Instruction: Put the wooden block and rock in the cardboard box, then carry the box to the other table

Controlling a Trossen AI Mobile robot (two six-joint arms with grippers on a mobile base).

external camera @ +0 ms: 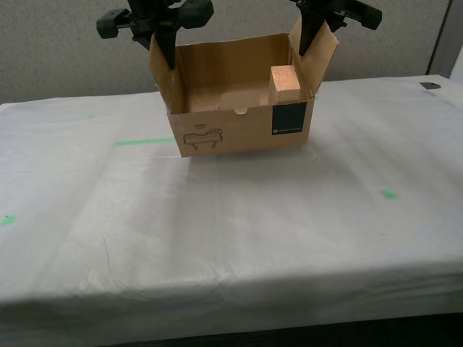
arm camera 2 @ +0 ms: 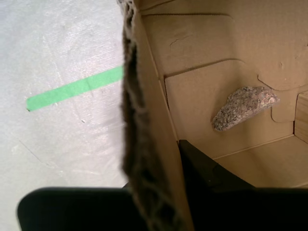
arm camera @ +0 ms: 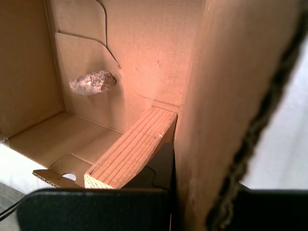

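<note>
The cardboard box (external camera: 239,134) stands open-topped on or just above the other table (external camera: 231,238), toward its far side. Each arm pinches a side flap. My first gripper (external camera: 312,40) is shut on the flap at the exterior view's right (arm camera: 226,96), with the wooden block (external camera: 285,83) (arm camera: 132,147) standing inside right against that wall. At the exterior view's left, my second gripper (external camera: 165,47) is shut on the other flap (arm camera 2: 144,120). The rock (arm camera 2: 243,107) (arm camera: 92,82) lies on the box floor near the middle.
A green tape strip (external camera: 145,142) (arm camera 2: 74,89) lies on the wrinkled sheet beside the box at the exterior view's left. Smaller green marks (external camera: 389,194) (external camera: 7,220) sit nearer the front. A grey partition wall rises behind the table, and a small dark item (external camera: 429,85) lies at the far right.
</note>
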